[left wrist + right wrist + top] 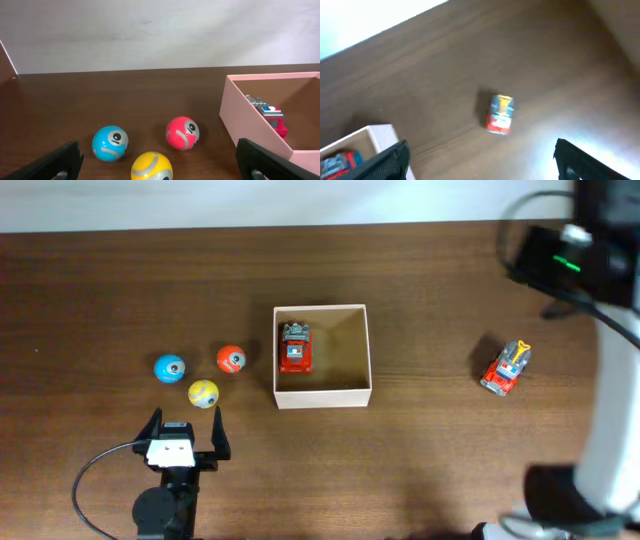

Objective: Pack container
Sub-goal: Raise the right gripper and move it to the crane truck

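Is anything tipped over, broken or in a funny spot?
Nothing is broken or spilled. One red toy truck sits upright inside the cream-walled cardboard box; another red-and-yellow toy truck stands alone on the brown wooden table, turned slantwise.

No word, number or brand is showing legibly in any view. Grey marks on the blue ball [110, 143], red ball [182, 133] and yellow ball [151, 167] are forming shapes, not letters. Decoration on the red truck [270, 116] and the yellow-topped truck [499, 114] is appearing too blurred to read.
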